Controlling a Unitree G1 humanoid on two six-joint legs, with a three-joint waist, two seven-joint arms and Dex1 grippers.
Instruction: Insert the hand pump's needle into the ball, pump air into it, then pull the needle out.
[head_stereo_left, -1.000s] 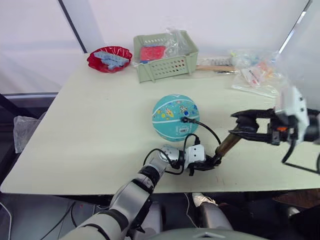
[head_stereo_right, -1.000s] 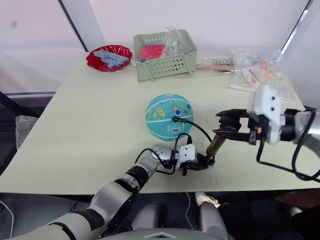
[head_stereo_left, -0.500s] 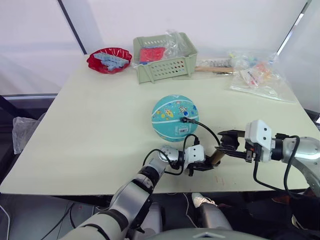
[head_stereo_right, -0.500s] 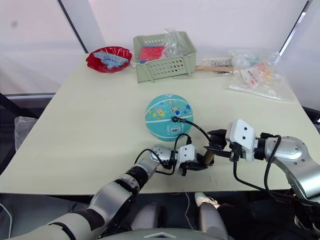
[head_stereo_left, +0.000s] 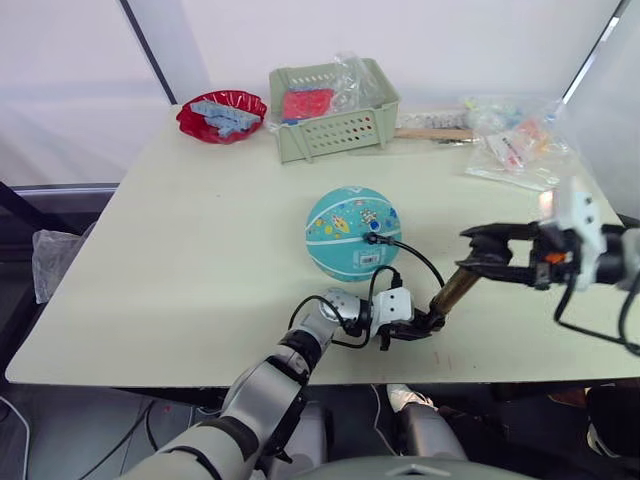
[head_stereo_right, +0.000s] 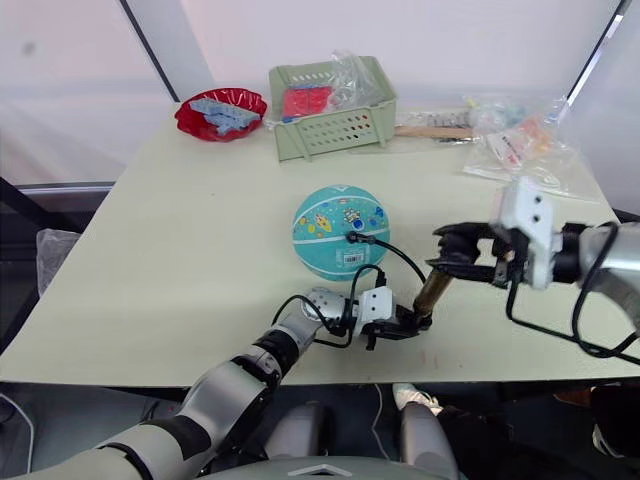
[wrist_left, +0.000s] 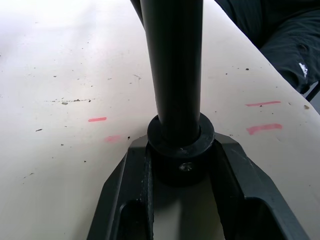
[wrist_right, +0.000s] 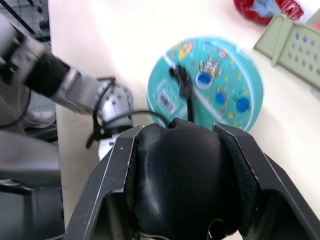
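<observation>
My left gripper (head_stereo_left: 418, 328) is clamped on the black base cap of the hand pump (head_stereo_left: 452, 291), near the table's (head_stereo_left: 190, 240) front edge. My right gripper (head_stereo_left: 478, 259) is closed on the T-handle, raised, so the pump tilts. The ball (head_stereo_left: 352, 232) sits just behind, hose fitting plugged into its top. 1 green basket (head_stereo_left: 333, 125) stands well back; open tabletop lies left.

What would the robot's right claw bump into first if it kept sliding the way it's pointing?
The right gripper already clamps the hand pump by its handle. Going straight on, it would probably meet the ball, though depth is uncertain.
</observation>
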